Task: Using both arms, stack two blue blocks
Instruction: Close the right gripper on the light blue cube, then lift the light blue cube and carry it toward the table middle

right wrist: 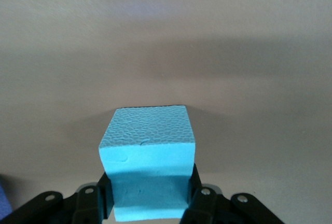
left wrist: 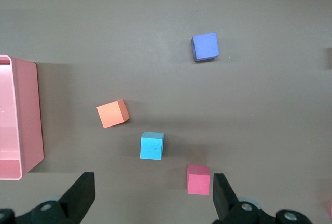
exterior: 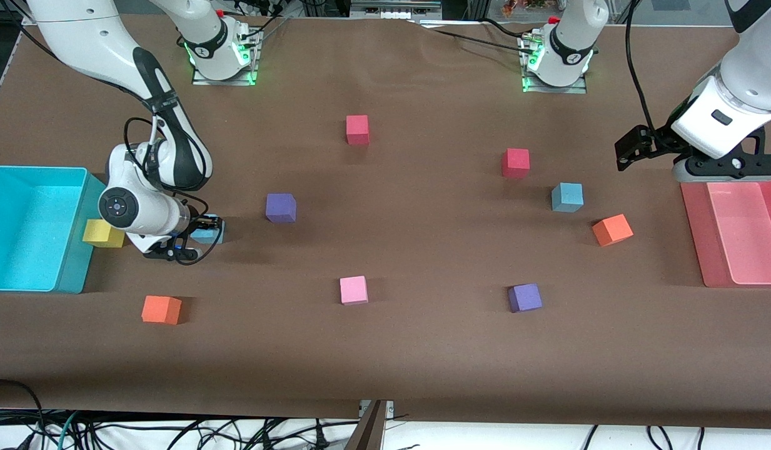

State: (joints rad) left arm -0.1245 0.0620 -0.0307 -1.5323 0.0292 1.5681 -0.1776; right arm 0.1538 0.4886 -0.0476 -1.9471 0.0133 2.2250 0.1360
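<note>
One blue block (exterior: 567,197) (left wrist: 152,145) sits free on the brown table toward the left arm's end, between a red block (exterior: 516,162) and an orange one (exterior: 612,229). My right gripper (exterior: 194,240) (right wrist: 149,190) is down at the table beside the cyan bin, closing on the second blue block (exterior: 209,232) (right wrist: 148,141), whose foam is in between the fingers. My left gripper (exterior: 638,149) (left wrist: 150,200) hangs open and holds nothing, over the table next to the pink tray.
The cyan bin (exterior: 22,187) stands at the right arm's end, a yellow block (exterior: 100,232) against it. The pink tray (exterior: 695,219) lies at the left arm's end. Purple (exterior: 281,207) (exterior: 524,297), red (exterior: 357,129), orange (exterior: 161,309) and pink (exterior: 354,290) blocks are scattered about.
</note>
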